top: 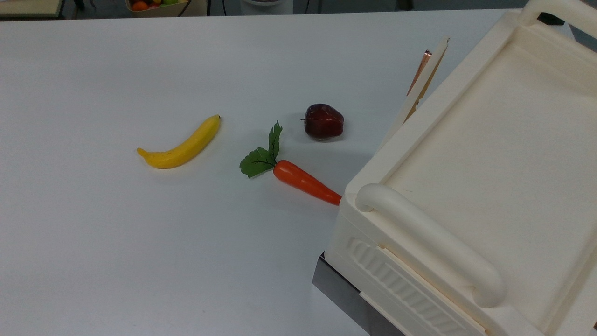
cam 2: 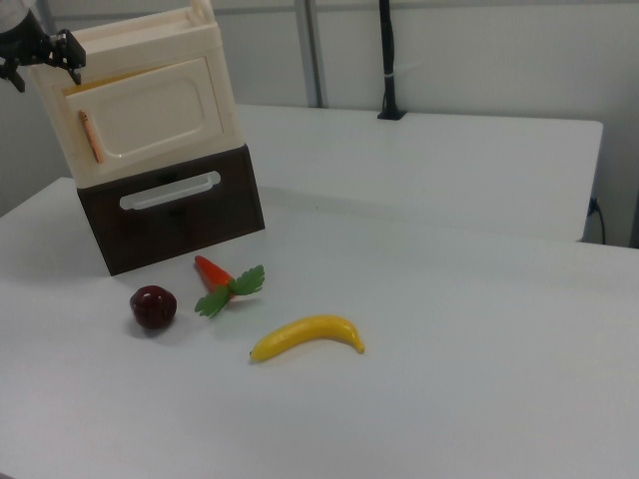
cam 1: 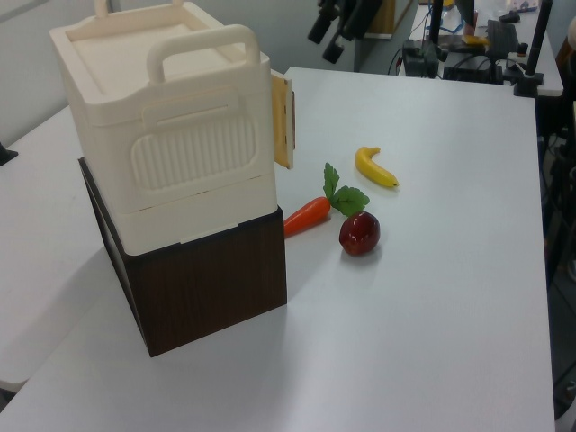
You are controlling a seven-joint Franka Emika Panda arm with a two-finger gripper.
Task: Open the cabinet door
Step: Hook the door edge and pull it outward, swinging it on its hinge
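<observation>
The cabinet door (top: 419, 91) is a flat cream panel on the side of the cream cabinet (top: 489, 163). It stands slightly ajar, and its copper-brown strip handle (top: 418, 70) is at the free edge. In the left view the door (cam 1: 282, 121) shows edge-on, sticking out a little from the cabinet (cam 1: 171, 135). The right view shows the door (cam 2: 150, 112) face-on with the handle (cam 2: 91, 137) at the right view's left. My black gripper (cam 1: 331, 34) hangs open above and beyond the door, touching nothing. In the right view the gripper (cam 2: 42, 62) is by the cabinet's upper left corner.
The cabinet sits on a dark brown drawer base (cam 2: 170, 210). On the white table (top: 140, 256) beside the door lie a dark red apple (top: 323, 121), a carrot (top: 305, 182) reaching the cabinet's corner, and a banana (top: 182, 144).
</observation>
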